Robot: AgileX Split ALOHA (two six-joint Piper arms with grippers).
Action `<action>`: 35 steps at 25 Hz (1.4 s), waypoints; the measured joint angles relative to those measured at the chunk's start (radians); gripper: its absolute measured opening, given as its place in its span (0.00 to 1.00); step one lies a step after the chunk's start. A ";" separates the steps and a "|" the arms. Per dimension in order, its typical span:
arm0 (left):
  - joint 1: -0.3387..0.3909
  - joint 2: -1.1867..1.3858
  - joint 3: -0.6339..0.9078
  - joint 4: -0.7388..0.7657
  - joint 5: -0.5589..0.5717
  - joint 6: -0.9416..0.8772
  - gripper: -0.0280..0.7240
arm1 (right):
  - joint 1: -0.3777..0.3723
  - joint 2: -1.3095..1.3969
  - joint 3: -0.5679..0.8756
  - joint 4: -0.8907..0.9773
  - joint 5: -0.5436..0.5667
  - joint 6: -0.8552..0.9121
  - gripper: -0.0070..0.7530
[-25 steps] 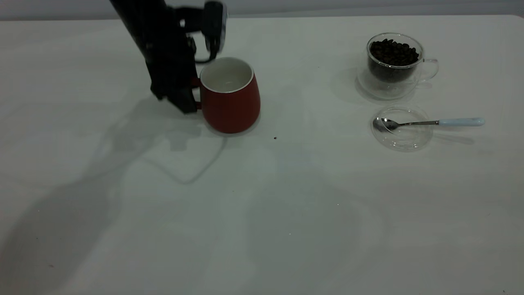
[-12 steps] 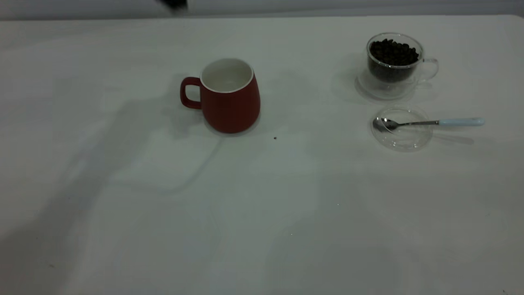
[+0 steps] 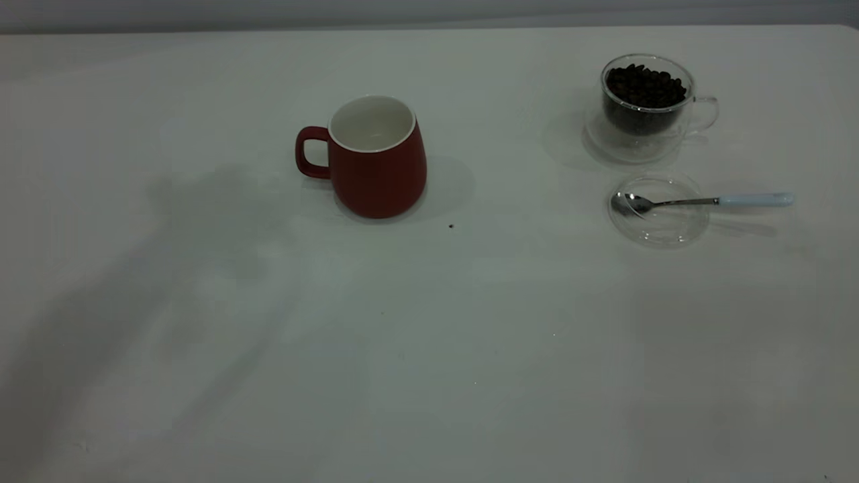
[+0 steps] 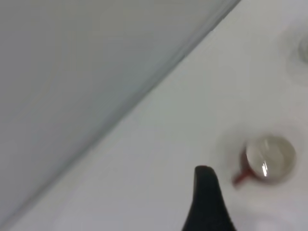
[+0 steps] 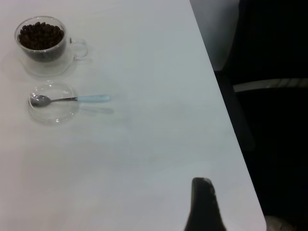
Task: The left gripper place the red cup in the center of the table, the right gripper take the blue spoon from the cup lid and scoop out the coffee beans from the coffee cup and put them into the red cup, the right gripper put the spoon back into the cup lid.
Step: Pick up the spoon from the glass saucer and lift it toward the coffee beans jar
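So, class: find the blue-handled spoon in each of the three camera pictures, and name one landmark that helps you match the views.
Exterior view: the spoon lies at the right, bowl in the clear cup lid, handle pointing right.
Left wrist view: not in it; only the red cup shows.
Right wrist view: the spoon lies at upper left, across the lid.
Shared landmark: the glass coffee cup of beans, beside the lid in both views.

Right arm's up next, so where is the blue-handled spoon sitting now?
In the exterior view the blue-handled metal spoon lies at the right, bowl in the clear glass cup lid, handle pointing right, just in front of the glass coffee cup of beans.
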 joint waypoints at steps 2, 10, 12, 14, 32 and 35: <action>0.000 -0.071 0.000 0.088 0.135 -0.115 0.82 | 0.000 0.000 0.000 0.000 0.000 0.000 0.75; 0.000 -0.248 0.039 0.275 0.265 -0.389 0.82 | 0.000 0.000 0.000 0.000 0.000 0.000 0.75; 0.000 -0.302 0.080 0.271 0.265 -0.411 0.82 | 0.000 0.000 0.000 0.000 0.000 0.000 0.75; 0.000 -0.358 0.132 0.271 0.265 -0.445 0.82 | 0.000 0.000 0.000 0.000 0.000 0.000 0.75; 0.000 -0.865 1.044 0.194 0.264 -0.693 0.82 | 0.000 0.000 0.000 0.000 0.000 0.000 0.75; -0.001 -0.968 1.126 0.185 0.260 -0.695 0.82 | 0.000 0.000 0.000 0.000 0.000 0.000 0.75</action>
